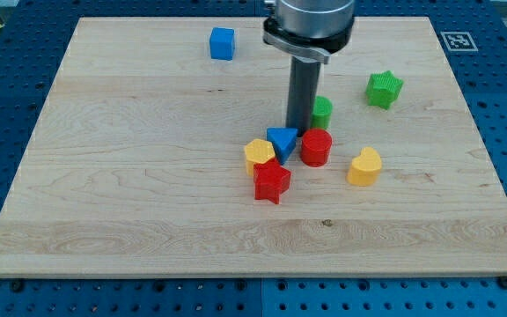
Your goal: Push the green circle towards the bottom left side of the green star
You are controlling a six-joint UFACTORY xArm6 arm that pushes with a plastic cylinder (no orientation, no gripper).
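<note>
The green circle (323,111) stands right of the board's middle, partly hidden behind my rod. The green star (384,89) lies up and to the right of it, apart from it. My tip (299,132) rests on the board at the green circle's left side, just above the blue triangle (282,141) and the red cylinder (316,147).
A yellow hexagon (259,155) and a red star (272,180) cluster with the blue triangle below my tip. A yellow heart (365,166) lies to the right of the cluster. A blue cube (223,43) sits near the view's top. The wooden board (130,176) ends in blue pegboard.
</note>
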